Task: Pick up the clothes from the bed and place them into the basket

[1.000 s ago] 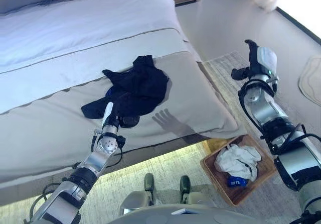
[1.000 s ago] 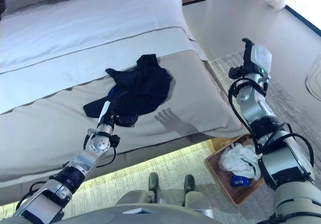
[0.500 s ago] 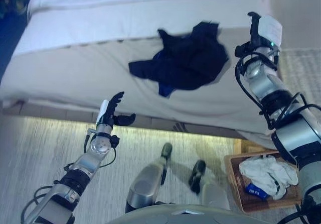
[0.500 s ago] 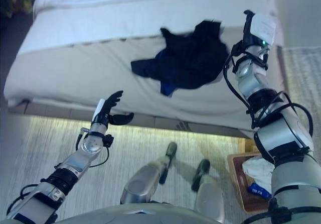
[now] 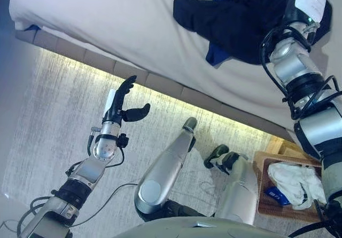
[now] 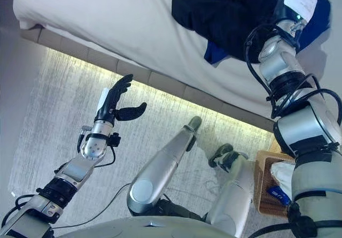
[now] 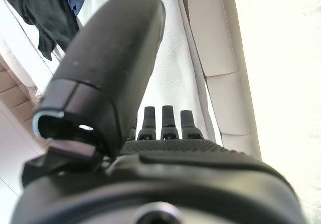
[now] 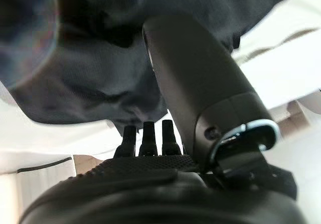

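A heap of dark clothes (image 5: 235, 14), black with some blue, lies on the pale bed (image 5: 107, 19). My right hand (image 5: 305, 3) is over the heap's right part, open with straight fingers. In the right wrist view the dark cloth (image 8: 85, 73) lies just past the fingers (image 8: 148, 138); I cannot tell whether they touch it. My left hand (image 5: 120, 107) is open and empty, held above the floor rug in front of the bed, well apart from the clothes. The wicker basket (image 5: 263, 195) stands on the floor at the lower right, holding white clothes (image 5: 296, 176).
The bed's lit lower edge (image 5: 160, 83) runs slantwise across the eye views. A pale striped rug (image 5: 53, 120) covers the floor in front of it. A small blue item (image 5: 279, 195) lies in the basket beside the white clothes.
The whole picture has swung, so the bed now lies across the top. My right hand has come from over the floor beside the bed to over the dark clothes. My left hand has moved, still open, from the dark clothes to over the floor.
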Robot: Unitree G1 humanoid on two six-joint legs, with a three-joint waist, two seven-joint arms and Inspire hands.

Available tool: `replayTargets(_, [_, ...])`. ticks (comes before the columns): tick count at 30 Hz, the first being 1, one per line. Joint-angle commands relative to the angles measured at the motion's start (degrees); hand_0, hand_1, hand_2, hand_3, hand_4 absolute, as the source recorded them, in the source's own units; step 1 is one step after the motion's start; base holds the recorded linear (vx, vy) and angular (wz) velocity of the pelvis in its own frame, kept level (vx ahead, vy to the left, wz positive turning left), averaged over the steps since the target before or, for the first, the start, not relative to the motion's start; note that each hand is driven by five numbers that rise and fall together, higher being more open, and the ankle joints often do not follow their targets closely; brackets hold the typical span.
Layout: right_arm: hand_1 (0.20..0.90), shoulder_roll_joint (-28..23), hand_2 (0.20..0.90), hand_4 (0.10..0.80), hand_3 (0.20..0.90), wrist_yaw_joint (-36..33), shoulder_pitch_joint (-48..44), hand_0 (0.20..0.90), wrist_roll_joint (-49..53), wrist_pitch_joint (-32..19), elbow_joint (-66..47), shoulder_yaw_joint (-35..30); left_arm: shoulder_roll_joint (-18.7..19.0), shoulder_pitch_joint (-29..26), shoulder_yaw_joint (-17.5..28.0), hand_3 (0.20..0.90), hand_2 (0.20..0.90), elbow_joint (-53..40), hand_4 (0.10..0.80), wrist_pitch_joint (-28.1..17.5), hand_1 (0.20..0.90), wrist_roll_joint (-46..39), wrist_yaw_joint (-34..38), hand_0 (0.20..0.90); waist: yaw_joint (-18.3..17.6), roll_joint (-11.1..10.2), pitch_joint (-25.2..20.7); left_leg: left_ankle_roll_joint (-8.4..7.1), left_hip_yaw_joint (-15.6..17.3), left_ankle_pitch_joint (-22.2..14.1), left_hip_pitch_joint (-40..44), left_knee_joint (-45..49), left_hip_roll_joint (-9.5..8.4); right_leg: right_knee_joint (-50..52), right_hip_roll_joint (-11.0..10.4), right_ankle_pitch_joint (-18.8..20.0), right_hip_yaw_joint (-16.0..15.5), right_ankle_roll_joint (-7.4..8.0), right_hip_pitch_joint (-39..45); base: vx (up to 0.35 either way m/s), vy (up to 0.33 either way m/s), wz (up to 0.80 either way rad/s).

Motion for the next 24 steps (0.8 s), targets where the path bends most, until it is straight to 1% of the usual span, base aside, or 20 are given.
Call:
replayTargets(1, [0.900,-5.4,0.900,0.800,0.900,-2.1,-8.3,0.900,-2.8,1.2,0.9,5.0,3.6,1.3,4.2,0.900,0.900,-8.0,0.800,-6.2,0.900,0.4,4.7,0.900,0.8,2.0,-2.5,4.72,3.9,-7.1,-3.5,6.9,-0.28,3.8,4.7,1.1,-0.3,-2.38,-3.4,-0.011,-0.058,0.13])
replayTargets(2, [0.900,-5.7,0.900,0.800,0.900,-1.9,-8.6,0.900,-2.2,1.4,2.5,5.4,3.9,1.6,4.2,0.900,0.900,-8.4,0.800,-6.1,0.900,0.2,4.6,0.900,1.0,2.2,-2.5,5.08,3.9,-7.4,-4.9,8.0,-0.34,4.9,4.8,0.9,-0.1,-2.39,-5.0,-0.005,-0.075,0.19])
replayTargets(4, [0.900,-6.0,0.900,0.800,0.900,0.2,-9.4,0.900,-2.4,2.1,5.3,5.9,4.3,1.6,3.9,0.900,0.900,-8.4,0.800,-5.9,0.900,0.1,4.3,0.900,1.2,2.2,-2.5,5.17,3.8,-7.6,-6.6,9.3,-0.47,5.9,5.0,0.6,-0.4,-2.59,-6.5,0.010,-0.067,0.18])
replayTargets(6, [0.900,-6.2,0.900,0.800,0.900,1.8,-9.9,0.900,-2.6,2.2,7.8,7.0,4.4,1.9,3.7,0.900,0.900,-8.2,0.800,-6.8,0.900,0.3,4.2,0.900,1.4,2.4,-2.5,5.42,3.6,-7.8,-7.8,10.2,-0.56,6.6,5.2,0.5,-0.4,-2.83,-7.8,0.012,-0.029,0.09])
replayTargets(11, [0.900,-6.9,0.900,0.800,0.900,8.3,-10.1,0.900,-1.4,5.4,11.4,8.6,5.1,3.2,4.1,0.900,0.900,-8.6,0.800,-8.8,0.900,0.9,4.6,0.900,1.5,2.2,-2.5,5.51,3.4,-7.8,-9.6,11.0,-0.29,6.9,5.9,0.7,-0.6,-2.96,-9.5,0.001,-0.004,0.01])
replayTargets(12, [0.900,-7.0,0.900,0.800,0.900,11.5,-9.8,0.900,-0.3,6.4,13.3,9.2,5.5,3.4,4.5,0.900,0.900,-8.9,0.800,-9.5,0.900,0.8,5.0,0.900,1.5,2.2,-2.5,5.42,3.3,-7.8,-10.1,11.0,-0.11,6.7,6.1,1.0,-0.6,-3.00,-10.0,0.000,0.000,0.00])
replayTargets(13, [0.900,-7.1,0.900,0.800,0.900,12.4,-9.9,0.900,0.3,7.0,13.8,9.5,5.6,3.4,4.5,0.900,0.900,-8.9,0.800,-9.7,0.900,0.7,5.2,0.900,1.5,2.3,-2.5,5.46,3.3,-7.8,-10.4,11.2,-0.08,6.7,6.2,1.0,-0.6,-3.03,-10.2,0.000,0.000,0.00])
replayTargets(14, [0.851,-7.1,0.851,0.742,0.842,13.1,-10.1,0.851,0.9,7.0,14.0,9.5,5.8,3.4,4.7,0.900,0.900,-9.2,0.800,-9.7,0.900,0.5,5.2,0.900,1.4,2.3,-2.5,5.41,3.4,-7.8,-10.7,11.5,-0.06,6.7,6.2,1.1,-0.6,-3.03,-10.5,0.000,0.000,0.00])
replayTargets(15, [0.462,-7.2,0.462,0.289,0.389,13.9,-10.2,0.462,1.4,6.2,14.4,9.5,6.0,3.4,4.8,0.900,0.900,-9.4,0.800,-9.7,0.900,0.4,5.2,0.900,1.4,2.4,-2.5,5.29,3.4,-7.9,-10.9,11.7,-0.09,6.8,6.3,1.2,-0.5,-3.02,-10.7,0.000,0.000,0.00])
replayTargets(16, [0.300,-7.1,0.300,0.100,0.200,14.1,-10.4,0.300,2.1,5.8,14.6,9.6,5.9,3.4,4.8,0.900,0.900,-9.3,0.800,-9.8,0.900,0.8,5.2,0.900,1.4,2.3,-2.5,5.25,3.4,-7.9,-10.9,11.8,-0.06,6.7,6.3,1.2,-0.6,-3.09,-10.7,0.000,0.000,0.00])
replayTargets(17, [0.300,-7.1,0.300,0.100,0.200,13.9,-10.6,0.300,2.6,5.6,14.8,9.8,5.9,3.5,4.7,0.900,0.900,-9.3,0.800,-9.8,0.900,1.0,5.1,0.900,1.5,2.4,-2.5,5.14,3.4,-8.0,-10.9,12.1,-0.12,6.8,6.3,1.3,-0.6,-3.09,-10.6,0.000,0.000,0.00])
replayTargets(19, [0.300,-7.6,0.300,0.100,0.200,10.9,-11.2,0.300,4.9,4.3,14.8,9.1,6.3,3.8,4.7,0.900,0.900,-9.3,0.800,-10.3,0.900,0.9,5.2,0.900,1.4,2.5,-2.5,5.08,3.4,-8.3,-10.8,12.8,-0.16,7.2,6.3,1.2,-0.4,-3.05,-10.7,-0.001,0.003,-0.02])
replayTargets(24, [0.300,-7.4,0.300,0.100,0.200,7.0,-11.3,0.300,4.6,1.9,15.2,7.1,6.0,4.6,5.0,0.900,0.900,-9.4,0.800,-11.0,0.900,1.4,5.8,0.900,1.4,2.6,-2.5,5.06,3.4,-8.9,-8.4,12.6,-0.32,6.8,6.3,1.0,-0.3,-3.07,-8.6,-0.009,0.036,-0.06])
